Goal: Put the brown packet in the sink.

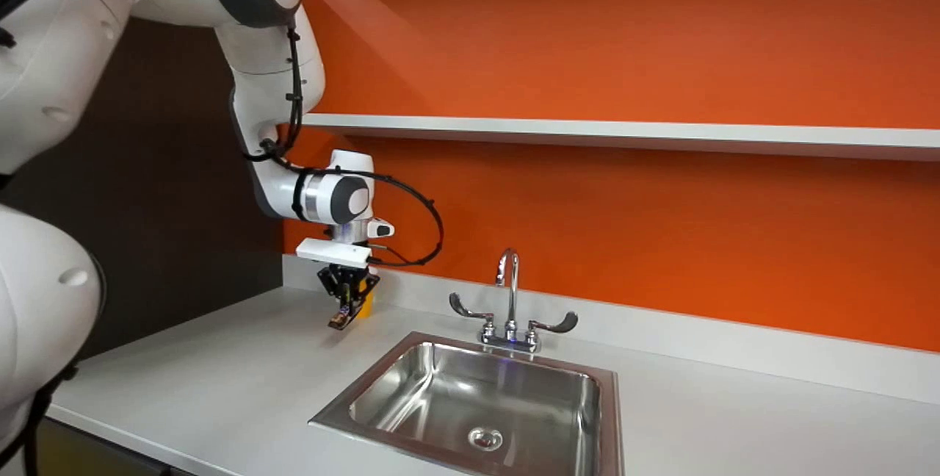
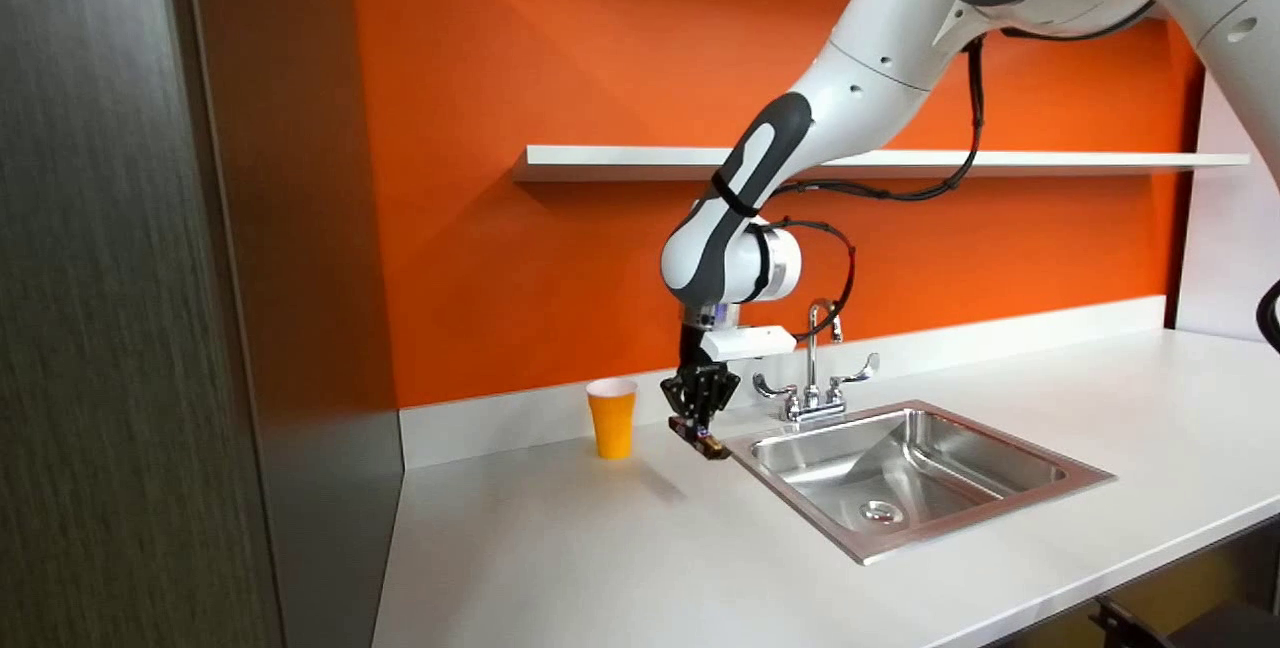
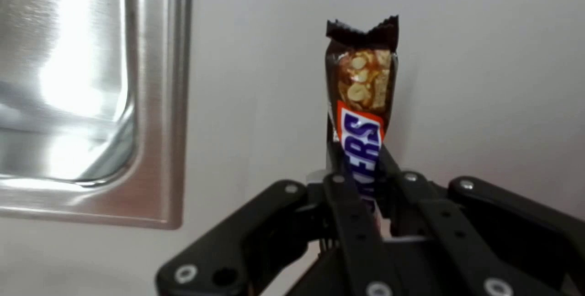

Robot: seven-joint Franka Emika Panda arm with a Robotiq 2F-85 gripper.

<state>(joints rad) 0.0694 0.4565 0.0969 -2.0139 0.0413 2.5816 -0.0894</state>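
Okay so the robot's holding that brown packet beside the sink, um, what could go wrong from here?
It might let go too soon: the gripper holds the brown packet above the counter, not the sink. The packet could also tip or slip, since a long end sticks out past the gripper. And swinging across could clip the faucet, which stands up at the sink's back.

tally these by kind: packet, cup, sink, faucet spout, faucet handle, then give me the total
Brown packet, held between the fingers: 1
Yellow-orange cup: 1
Sink: 1
Faucet spout: 1
Faucet handles: 2
Total: 6
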